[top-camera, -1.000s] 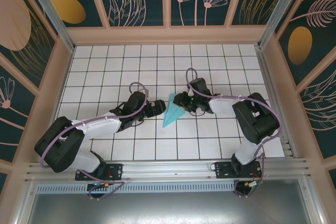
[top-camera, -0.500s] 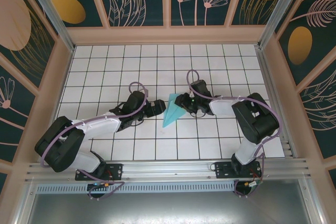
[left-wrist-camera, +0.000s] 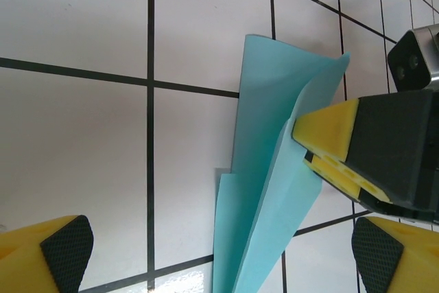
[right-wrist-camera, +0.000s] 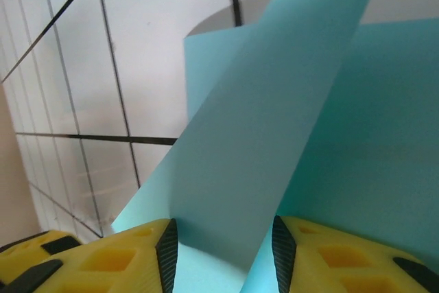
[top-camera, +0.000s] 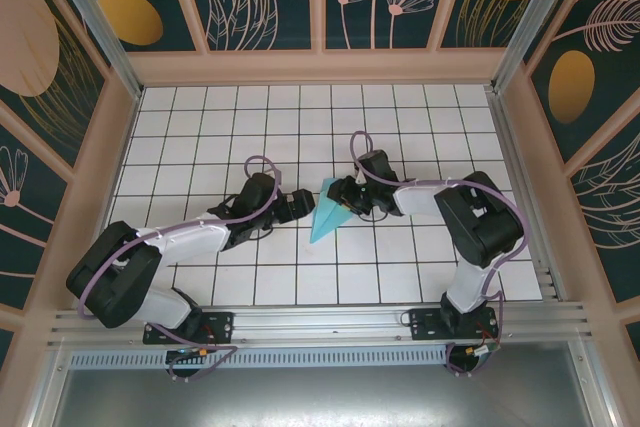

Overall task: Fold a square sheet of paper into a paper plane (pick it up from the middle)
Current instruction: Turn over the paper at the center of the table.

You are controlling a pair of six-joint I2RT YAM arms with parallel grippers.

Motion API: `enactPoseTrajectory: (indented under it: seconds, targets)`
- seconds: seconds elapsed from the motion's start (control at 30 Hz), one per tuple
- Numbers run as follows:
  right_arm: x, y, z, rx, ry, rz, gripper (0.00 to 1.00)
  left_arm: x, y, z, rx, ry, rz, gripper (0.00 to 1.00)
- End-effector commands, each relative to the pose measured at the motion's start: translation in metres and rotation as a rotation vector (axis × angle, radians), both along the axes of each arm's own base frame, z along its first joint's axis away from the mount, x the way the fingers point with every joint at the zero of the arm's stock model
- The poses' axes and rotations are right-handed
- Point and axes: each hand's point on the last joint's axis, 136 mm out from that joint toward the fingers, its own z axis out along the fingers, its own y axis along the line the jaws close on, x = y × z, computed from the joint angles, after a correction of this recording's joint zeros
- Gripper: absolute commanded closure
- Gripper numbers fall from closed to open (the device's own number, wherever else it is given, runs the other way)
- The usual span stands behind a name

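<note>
Nearest, the two arms reach inward from their bases at the near edge of the white tiled surface (top-camera: pixel 200 117); the left end effector (top-camera: pixel 300 207) lies low just left of the paper plane (top-camera: pixel 325 215), its jaws spread wide and holding nothing; in the left wrist view its black-padded yellow fingertips (left-wrist-camera: pixel 65 248) sit at the two bottom corners, and the left end effector (left-wrist-camera: pixel 223 252) faces the plane with the paper running up between them, untouched by either pad. Next, the paper plane (left-wrist-camera: pixel 267 169) rests on the surface near its middle, a turquoise dart with one flap raised off the tiles and its narrow point toward the near edge. Beyond it, the right end effector (top-camera: pixel 340 192) meets the plane's wide far end from the right; in the left wrist view the right end effector (left-wrist-camera: pixel 312 152) has its yellow tips against the raised flap; in the right wrist view the right end effector (right-wrist-camera: pixel 223 252) has jaws partly apart with the flap of the paper plane (right-wrist-camera: pixel 260 135) standing between the fingers (right-wrist-camera: pixel 137 262); whether they pinch it I cannot tell.
</note>
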Motion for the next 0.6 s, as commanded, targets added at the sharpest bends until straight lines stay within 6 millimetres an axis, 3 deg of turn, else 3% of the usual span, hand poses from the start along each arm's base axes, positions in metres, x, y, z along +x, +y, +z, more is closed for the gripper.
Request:
enactPoseTrajectory:
  seconds: [0.0, 0.4, 0.5, 0.57]
  targets:
    - [-0.006, 0.016, 0.013, 0.089, -0.034, 0.056, 0.58, 0.006, 0.003, 0.006, 0.003, -0.013, 0.022, 0.01]
    - [-0.024, 0.026, 0.003, 0.117, -0.029, 0.084, 0.67, 0.002, 0.006, 0.005, -0.071, 0.039, 0.040, 0.02]
    - [-0.024, 0.025, 0.006, 0.130, -0.046, 0.082, 0.78, -0.001, 0.004, 0.009, -0.102, 0.048, 0.031, 0.01]
    - [-0.021, 0.026, 0.020, 0.156, -0.087, 0.084, 0.87, -0.004, 0.002, 0.013, -0.129, 0.054, 0.017, 0.01]
